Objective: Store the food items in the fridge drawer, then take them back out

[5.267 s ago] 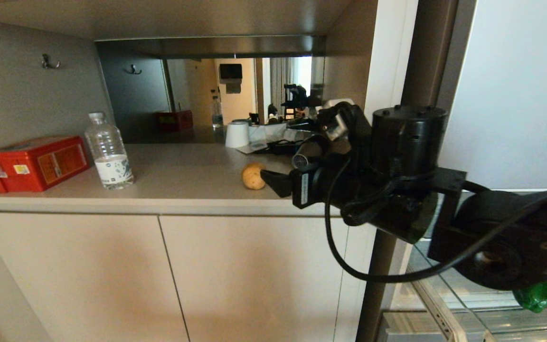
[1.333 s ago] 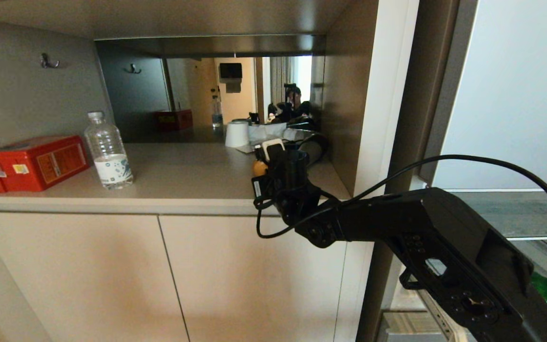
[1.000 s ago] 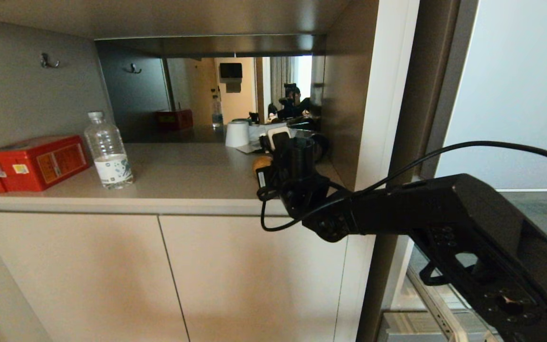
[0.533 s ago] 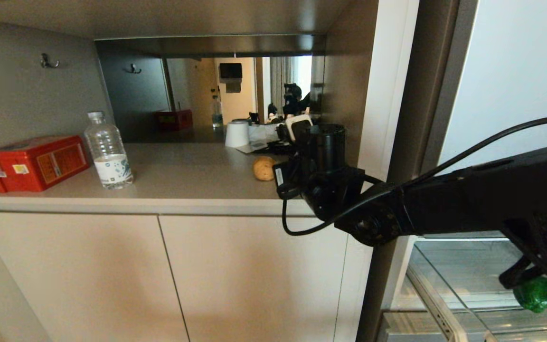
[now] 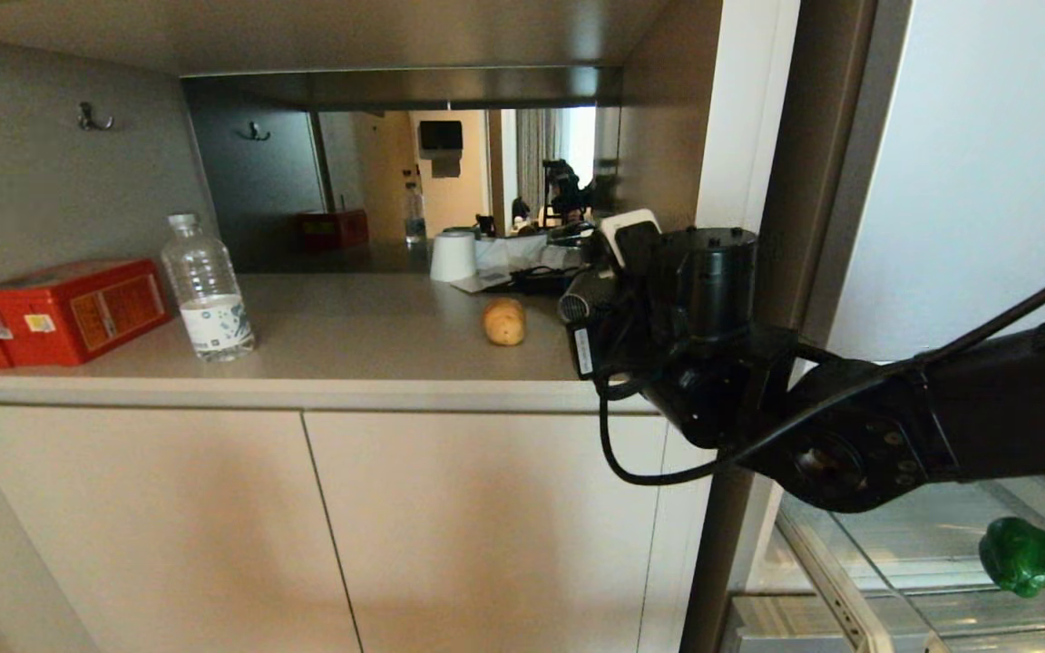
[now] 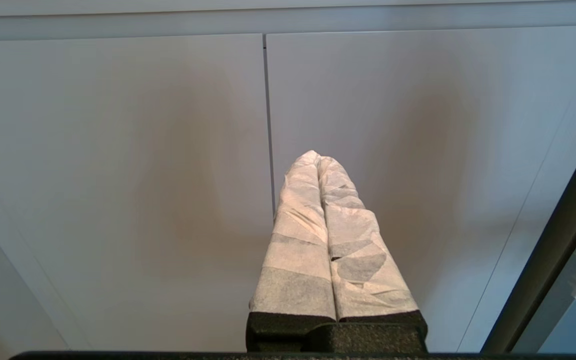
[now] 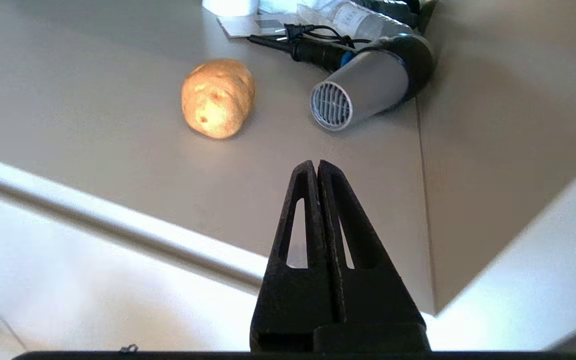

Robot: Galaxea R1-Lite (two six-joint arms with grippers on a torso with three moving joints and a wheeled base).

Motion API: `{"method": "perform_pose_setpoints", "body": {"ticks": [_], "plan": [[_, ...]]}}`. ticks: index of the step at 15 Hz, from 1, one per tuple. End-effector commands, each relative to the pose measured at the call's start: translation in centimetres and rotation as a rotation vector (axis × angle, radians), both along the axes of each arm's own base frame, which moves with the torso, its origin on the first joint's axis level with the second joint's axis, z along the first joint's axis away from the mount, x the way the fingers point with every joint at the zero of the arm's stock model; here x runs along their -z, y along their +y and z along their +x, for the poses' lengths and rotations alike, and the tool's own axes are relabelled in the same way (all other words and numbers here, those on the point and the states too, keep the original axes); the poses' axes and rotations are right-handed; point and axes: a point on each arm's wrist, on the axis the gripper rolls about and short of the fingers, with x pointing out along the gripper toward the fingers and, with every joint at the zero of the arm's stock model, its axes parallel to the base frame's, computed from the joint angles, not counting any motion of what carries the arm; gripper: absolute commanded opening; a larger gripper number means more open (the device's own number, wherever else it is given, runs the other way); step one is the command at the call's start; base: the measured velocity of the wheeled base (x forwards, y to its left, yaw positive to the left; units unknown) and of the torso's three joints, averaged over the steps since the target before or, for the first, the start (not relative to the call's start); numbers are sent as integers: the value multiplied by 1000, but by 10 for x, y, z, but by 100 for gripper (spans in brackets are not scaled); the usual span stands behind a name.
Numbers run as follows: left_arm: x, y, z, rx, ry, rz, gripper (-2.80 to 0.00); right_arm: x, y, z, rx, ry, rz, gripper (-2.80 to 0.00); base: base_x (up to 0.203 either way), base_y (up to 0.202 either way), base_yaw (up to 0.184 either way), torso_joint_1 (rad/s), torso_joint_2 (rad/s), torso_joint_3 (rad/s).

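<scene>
Tan potato [image 5: 504, 321] sits out on the counter [image 5: 350, 345]; green pepper [image 5: 1020, 555] remains in the drawer [image 5: 849, 580]. Right gripper [image 7: 316, 167], clenched empty, must fetch it.

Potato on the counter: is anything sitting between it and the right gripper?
Nothing visible. The potato lies alone on bare counter, and the right gripper, jaws shut, hangs over the counter's front part with open surface between them. The hair dryer lies off to the side, apart from the potato.
</scene>
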Motion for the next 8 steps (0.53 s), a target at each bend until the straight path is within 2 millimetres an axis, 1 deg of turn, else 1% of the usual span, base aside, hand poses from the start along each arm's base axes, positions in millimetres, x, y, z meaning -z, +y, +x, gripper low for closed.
{"method": "perform_pose_setpoints", "body": {"ticks": [1,4,5,6,8], "plan": [[3,0,1,0,11,0,-280,-5,-1,-8,-9,-9,6,-280,0,0,0,0,0,0],[3,0,1,0,11,-1,-280,-3,2,-9,-18,-8,-20,-280,0,0,0,0,0,0],[3,0,1,0,10,-2,-280,-2,3,-9,-19,-6,-22,-280,1,62,1,1,4,2],[3,0,1,0,11,-2,-280,1,4,-8,-19,-2,-27,-280,1,121,-6,6,3,-1],[3,0,1,0,10,-2,-280,2,4,-6,-17,0,-29,-280,0,181,-1,3,2,2]]}}
